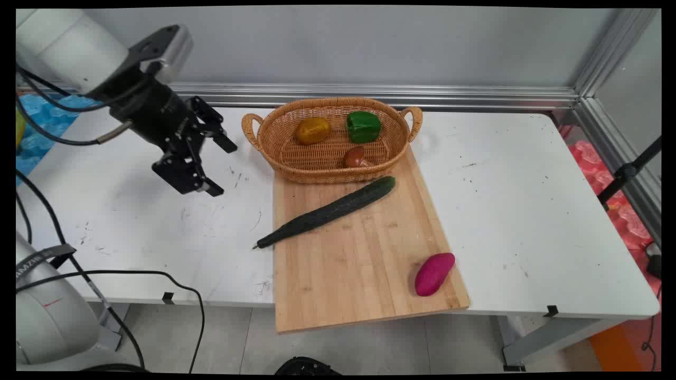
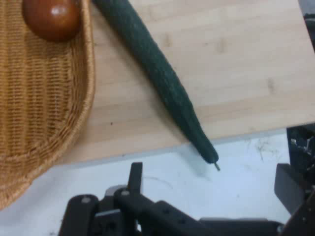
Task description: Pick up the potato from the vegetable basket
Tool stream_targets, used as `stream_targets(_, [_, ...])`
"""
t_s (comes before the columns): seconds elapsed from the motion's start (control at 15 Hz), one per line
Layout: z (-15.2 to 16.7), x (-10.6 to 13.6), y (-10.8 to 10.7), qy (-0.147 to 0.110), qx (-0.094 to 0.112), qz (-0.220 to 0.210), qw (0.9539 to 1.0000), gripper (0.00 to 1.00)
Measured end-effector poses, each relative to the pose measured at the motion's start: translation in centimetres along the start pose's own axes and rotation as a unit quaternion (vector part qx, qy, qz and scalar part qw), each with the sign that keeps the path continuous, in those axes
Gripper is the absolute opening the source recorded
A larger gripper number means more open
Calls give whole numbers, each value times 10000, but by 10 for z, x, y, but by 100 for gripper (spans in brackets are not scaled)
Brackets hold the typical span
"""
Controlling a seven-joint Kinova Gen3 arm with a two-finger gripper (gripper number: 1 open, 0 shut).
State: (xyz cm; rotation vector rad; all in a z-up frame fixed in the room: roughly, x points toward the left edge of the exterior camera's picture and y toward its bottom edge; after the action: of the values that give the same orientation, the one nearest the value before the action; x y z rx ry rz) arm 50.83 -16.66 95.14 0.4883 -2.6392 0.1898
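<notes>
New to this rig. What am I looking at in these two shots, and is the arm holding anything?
It is a white robot arm with a black two-finger tool at a white table. The main view looks down from above the table's near side; the hand view is from a camera on the hand, looking along the tool. The tool is open, holds nothing and hangs left of a wooden board. On the board lie a cucumber, its thin end poking past the board's left edge, and a purple sweet potato. A wicker basket holds a green pepper, a yellow vegetable and a brown mushroom.
</notes>
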Motion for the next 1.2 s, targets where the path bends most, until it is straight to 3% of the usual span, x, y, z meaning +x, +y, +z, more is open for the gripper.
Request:
stream_targets(0.47, [-8, -16, -38, 345, 495, -732, 9955, 100])
stream_targets(0.93, [21, -16, -97, 567, 1007, -1576, 9807, 100])
stream_targets(1.2, [54, -8, -132, 602, 1149, -1933, 9725, 100])
